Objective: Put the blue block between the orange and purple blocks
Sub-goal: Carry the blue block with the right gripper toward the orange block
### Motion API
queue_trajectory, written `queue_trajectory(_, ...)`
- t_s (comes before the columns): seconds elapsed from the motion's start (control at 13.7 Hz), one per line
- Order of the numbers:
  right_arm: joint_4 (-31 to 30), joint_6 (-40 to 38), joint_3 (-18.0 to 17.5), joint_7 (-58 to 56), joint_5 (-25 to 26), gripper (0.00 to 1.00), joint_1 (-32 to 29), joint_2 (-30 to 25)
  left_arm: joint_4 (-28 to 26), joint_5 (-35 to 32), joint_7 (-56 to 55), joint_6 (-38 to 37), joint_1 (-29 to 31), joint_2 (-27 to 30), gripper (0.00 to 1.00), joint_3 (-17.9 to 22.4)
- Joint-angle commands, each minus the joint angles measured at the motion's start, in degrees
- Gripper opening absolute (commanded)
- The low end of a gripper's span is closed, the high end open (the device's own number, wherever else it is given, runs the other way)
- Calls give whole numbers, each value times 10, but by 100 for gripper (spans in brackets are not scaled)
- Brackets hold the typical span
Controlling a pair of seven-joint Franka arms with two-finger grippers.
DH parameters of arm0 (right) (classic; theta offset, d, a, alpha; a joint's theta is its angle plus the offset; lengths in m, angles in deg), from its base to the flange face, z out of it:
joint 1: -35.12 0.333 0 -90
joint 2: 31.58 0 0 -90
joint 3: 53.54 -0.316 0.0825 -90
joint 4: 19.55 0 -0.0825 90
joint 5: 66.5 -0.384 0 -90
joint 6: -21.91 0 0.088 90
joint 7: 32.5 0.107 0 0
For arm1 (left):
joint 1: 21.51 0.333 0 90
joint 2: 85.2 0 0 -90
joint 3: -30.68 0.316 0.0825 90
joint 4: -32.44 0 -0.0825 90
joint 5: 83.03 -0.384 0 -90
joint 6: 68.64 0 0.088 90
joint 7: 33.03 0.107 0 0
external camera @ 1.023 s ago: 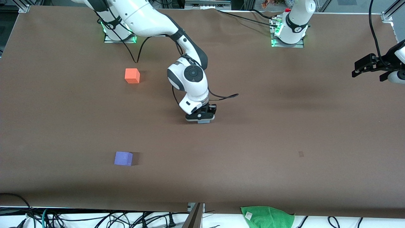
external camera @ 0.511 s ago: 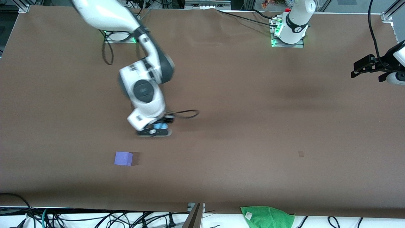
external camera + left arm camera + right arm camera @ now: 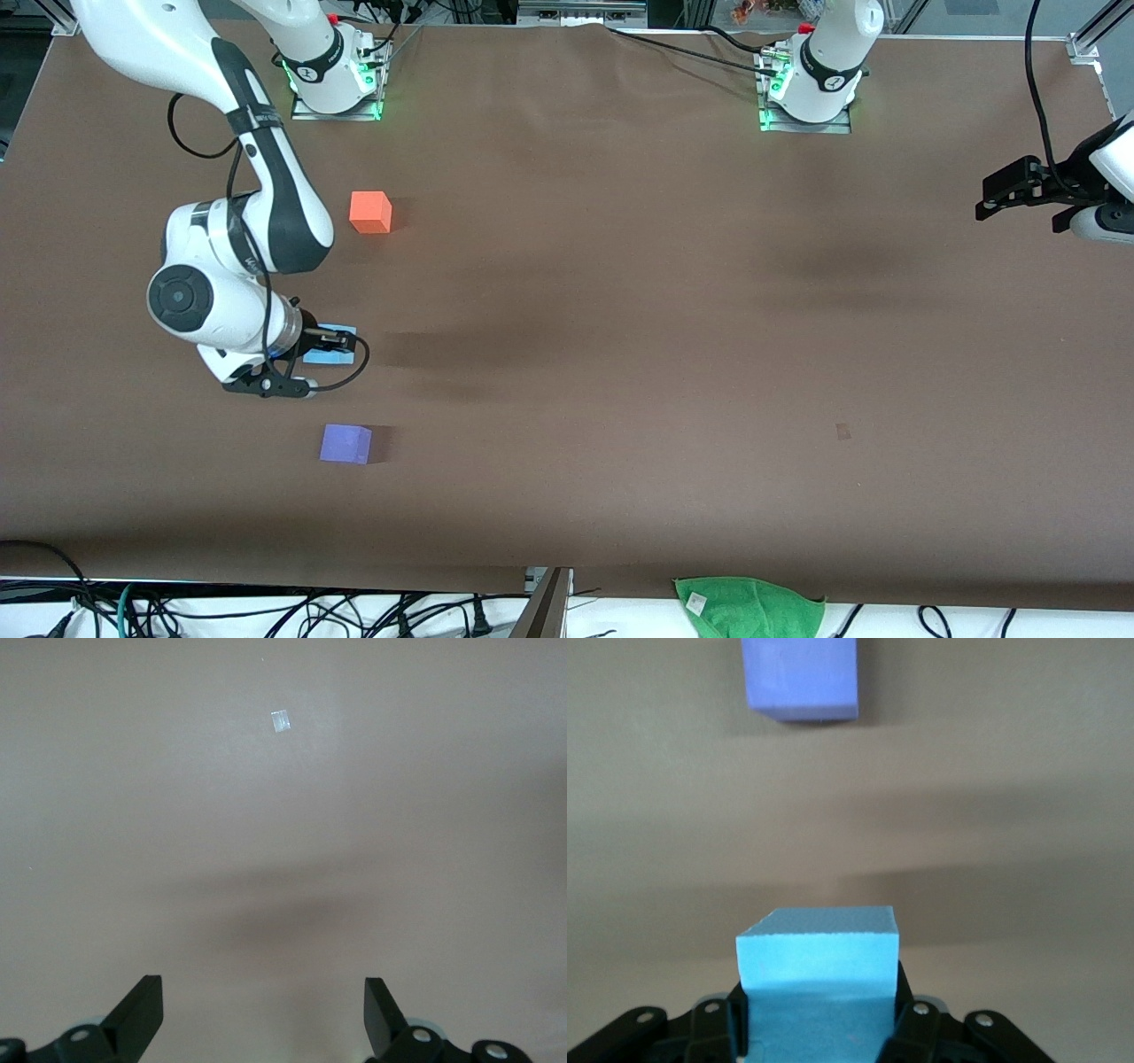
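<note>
My right gripper [image 3: 328,346] is shut on the light blue block [image 3: 331,346], holding it over the table between the orange block [image 3: 370,212] and the purple block [image 3: 345,443]. In the right wrist view the blue block [image 3: 818,979] sits between the fingers, with the purple block [image 3: 802,678] on the table ahead of it. My left gripper [image 3: 997,193] waits open and empty over the left arm's end of the table; its wrist view shows only its two fingertips [image 3: 142,1010] over bare table.
A green cloth [image 3: 749,605] lies at the table's edge nearest the front camera. A small pale mark [image 3: 842,431] is on the brown table cover, also in the left wrist view [image 3: 281,721]. Cables hang below the near edge.
My right arm has swung from the table's middle toward the right arm's end, carrying the blue block to a spot between the orange and purple blocks. The left arm has barely moved.
</note>
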Motion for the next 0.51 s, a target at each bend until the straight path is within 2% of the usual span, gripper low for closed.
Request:
queue_trajectory(0.0,-123,97,-4,2,-10,26,5,-50,19,10,-4,-13,1,-9,100,-2)
queue_trajectory(0.44,-217,216,-6,2,-10,26,5,-50,19,10,-4,-13,0,-10,100,-3)
